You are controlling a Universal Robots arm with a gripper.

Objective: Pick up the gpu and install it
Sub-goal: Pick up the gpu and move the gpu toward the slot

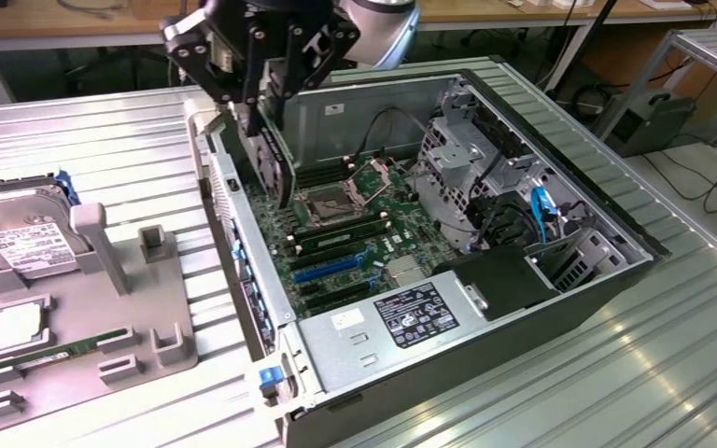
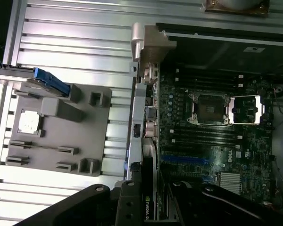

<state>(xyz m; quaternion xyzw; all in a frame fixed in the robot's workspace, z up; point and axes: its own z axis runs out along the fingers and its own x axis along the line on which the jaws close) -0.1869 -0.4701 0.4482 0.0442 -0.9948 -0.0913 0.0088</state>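
The gpu [image 1: 274, 168], a thin black card, hangs on edge over the open computer case [image 1: 608, 233], just inside the case's rear wall at the exterior view's left. My gripper [image 1: 265, 103] is shut on its upper edge. The card's lower edge is above the motherboard [image 1: 358, 229], apart from the blue expansion slot [image 1: 333, 269]. In the wrist view the gpu [image 2: 152, 188] shows edge-on between my black fingers [image 2: 127, 205], with the blue slot [image 2: 188, 159] beside it and the gripper [image 2: 151, 209] closed around it.
A grey fixture tray [image 1: 147, 308] lies at the exterior view's left with a hard drive [image 1: 16, 238], a processor chip [image 1: 16, 327] and a green memory stick [image 1: 48, 357]. Inside the case are the power supply [image 1: 396, 322], a drive cage [image 1: 458, 168] and the processor socket [image 1: 330, 201].
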